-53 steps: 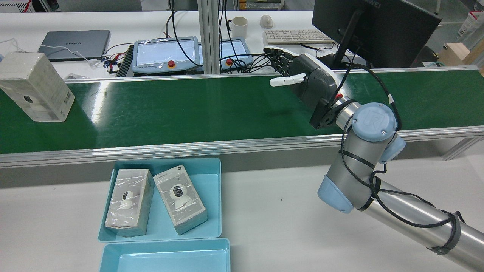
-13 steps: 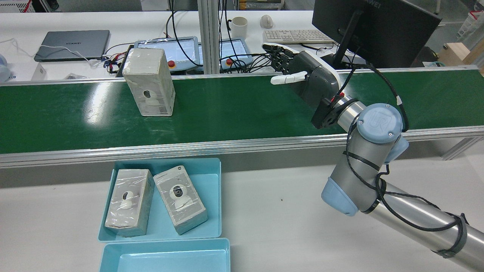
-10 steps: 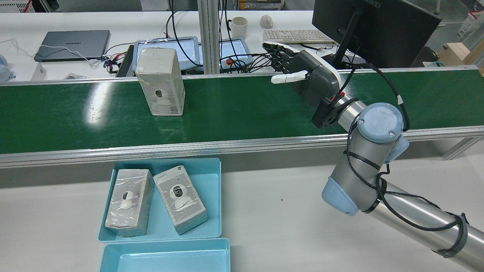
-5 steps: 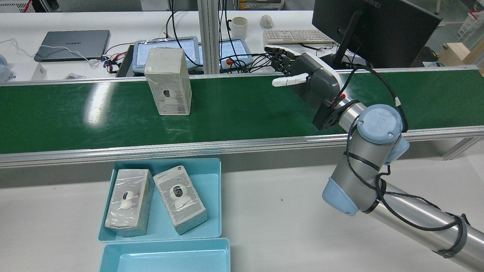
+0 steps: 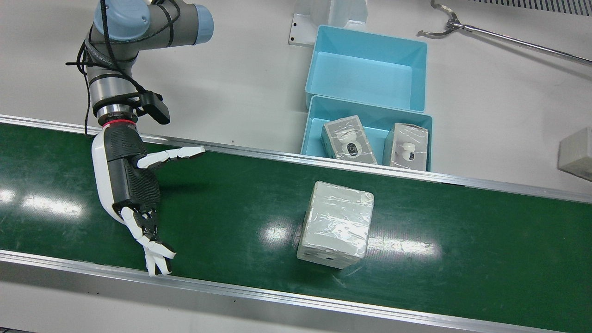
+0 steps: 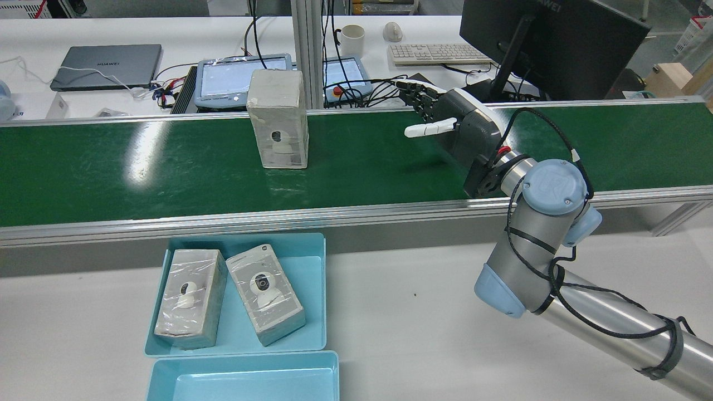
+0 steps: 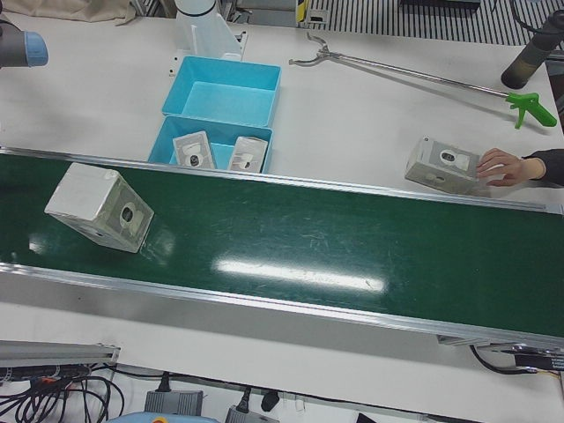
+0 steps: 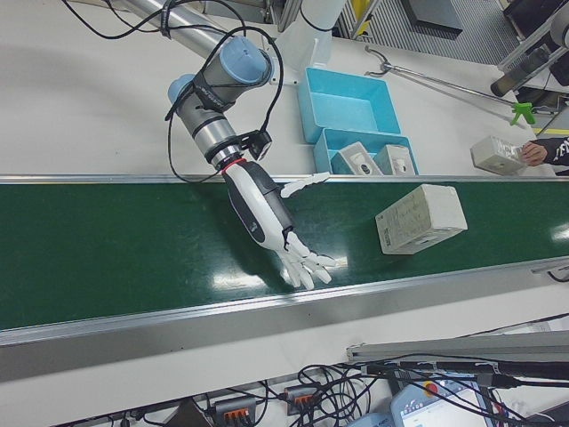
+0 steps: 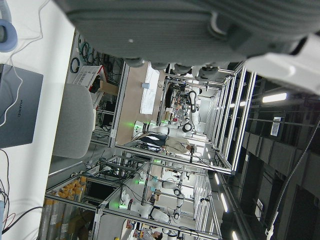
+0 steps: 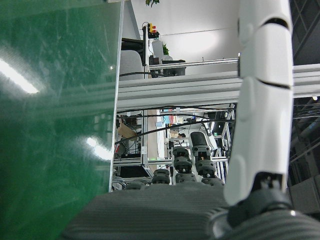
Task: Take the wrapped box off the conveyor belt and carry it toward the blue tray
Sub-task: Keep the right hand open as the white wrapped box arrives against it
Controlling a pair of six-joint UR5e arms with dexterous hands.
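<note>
Front view: right hand point(image 5: 134, 185) is held spread over the conveyor belt point(image 5: 462, 231), nothing gripped, wrapped box point(image 5: 336, 224) well apart from it.

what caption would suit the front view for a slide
Right hand open over the green conveyor belt, apart from the upright wrapped box; two wrapped boxes already lie in the nearer blue tray.
</note>
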